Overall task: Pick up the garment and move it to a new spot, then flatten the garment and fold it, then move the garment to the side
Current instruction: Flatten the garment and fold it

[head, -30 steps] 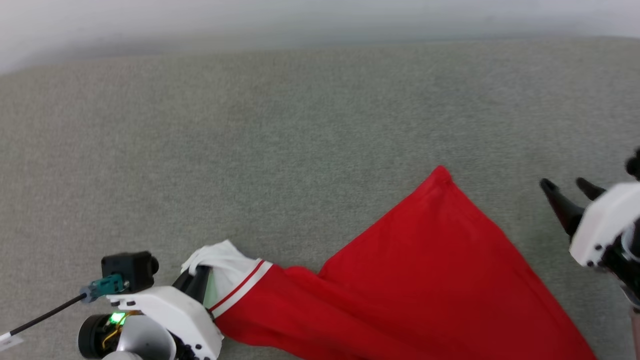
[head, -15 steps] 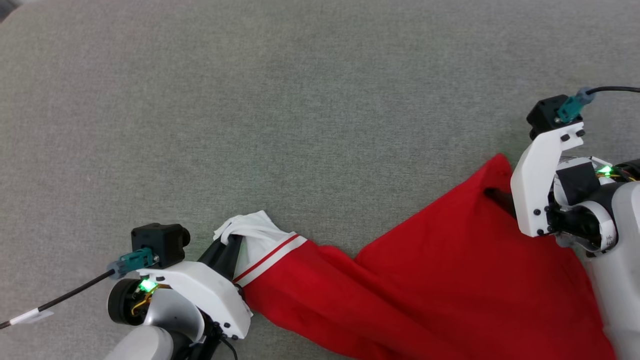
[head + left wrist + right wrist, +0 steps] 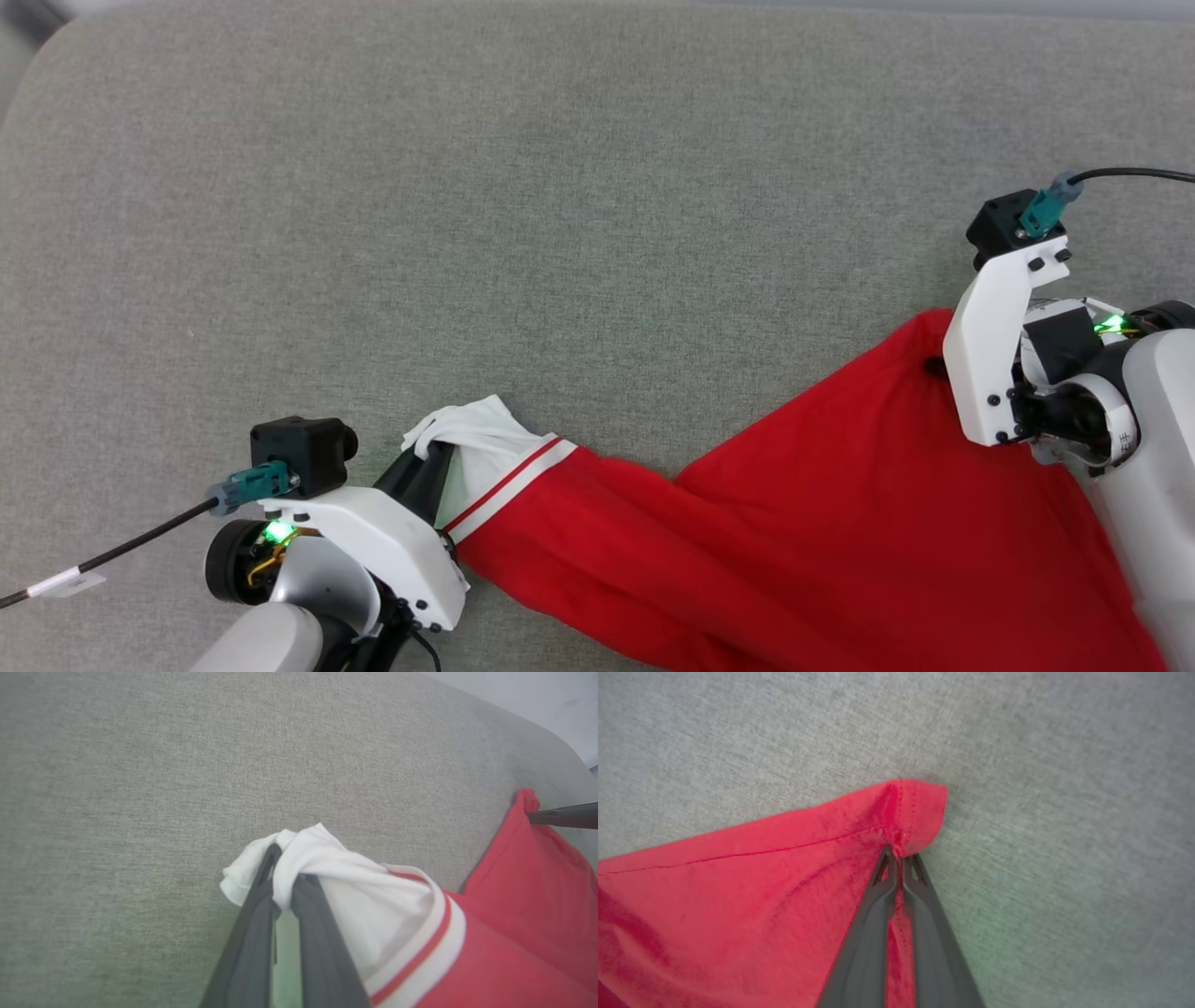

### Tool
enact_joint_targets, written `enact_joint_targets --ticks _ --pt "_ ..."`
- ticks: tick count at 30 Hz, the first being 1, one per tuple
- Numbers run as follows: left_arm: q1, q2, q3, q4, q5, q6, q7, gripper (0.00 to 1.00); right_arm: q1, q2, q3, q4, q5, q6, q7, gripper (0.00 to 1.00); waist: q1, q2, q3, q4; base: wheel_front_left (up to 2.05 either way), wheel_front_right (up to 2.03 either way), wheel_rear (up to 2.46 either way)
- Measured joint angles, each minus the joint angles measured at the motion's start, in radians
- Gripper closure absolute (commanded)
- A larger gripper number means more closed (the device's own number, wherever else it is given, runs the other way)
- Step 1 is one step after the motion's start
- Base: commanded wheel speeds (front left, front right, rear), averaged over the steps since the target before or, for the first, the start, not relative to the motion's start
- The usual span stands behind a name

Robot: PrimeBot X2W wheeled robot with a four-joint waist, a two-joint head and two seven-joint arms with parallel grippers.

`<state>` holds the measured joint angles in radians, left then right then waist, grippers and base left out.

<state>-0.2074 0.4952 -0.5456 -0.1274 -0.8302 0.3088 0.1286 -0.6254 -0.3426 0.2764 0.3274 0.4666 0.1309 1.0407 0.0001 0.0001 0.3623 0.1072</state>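
Note:
The garment point(image 3: 794, 523) is a red jersey with a white sleeve edged in red-and-white trim, stretched across the lower part of the grey cushion. My left gripper point(image 3: 431, 455) is shut on the bunched white sleeve point(image 3: 327, 863) at the lower left. At the right, my right gripper point(image 3: 899, 851) is shut on the garment's red hemmed corner point(image 3: 915, 807), its fingers pinching the fold at the seam. In the head view that corner point(image 3: 920, 331) lies beside the right wrist's white bracket, which hides the fingers. The letters and number are out of sight.
A wide grey fabric cushion point(image 3: 560, 233) stretches above and between the arms. Its rounded far-left corner point(image 3: 56, 47) shows at the top left. A black cable point(image 3: 1130, 174) runs off from the right wrist and another point(image 3: 112, 555) from the left.
My right gripper has come in from the right, over the garment's red corner, and closed on it. The head camera tilted down. The left gripper keeps its hold on the sleeve.

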Motion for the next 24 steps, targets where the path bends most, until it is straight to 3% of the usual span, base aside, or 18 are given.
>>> enact_joint_targets --ticks 6,12,24 --pt "-0.026 0.046 0.017 -0.009 0.017 -0.004 0.009 1.0 -0.007 -0.023 0.028 -0.025 0.012 0.0 -0.072 1.0 0.0 0.0 -0.054 -0.011 0.0 0.0 0.0" --pt "-0.169 0.104 0.062 0.031 0.034 -0.03 0.049 1.0 -0.034 -0.05 -0.006 -0.064 0.02 0.0 -0.154 1.0 -0.0001 -0.0001 -0.147 -0.022 0.0 0.0 0.0" --pt "-0.612 0.059 0.071 0.334 0.036 -0.16 0.132 1.0 -0.2 -0.055 -0.074 -0.034 -0.001 0.0 -0.18 1.0 -0.0004 0.0 -0.325 -0.068 0.0 0.0 0.0"
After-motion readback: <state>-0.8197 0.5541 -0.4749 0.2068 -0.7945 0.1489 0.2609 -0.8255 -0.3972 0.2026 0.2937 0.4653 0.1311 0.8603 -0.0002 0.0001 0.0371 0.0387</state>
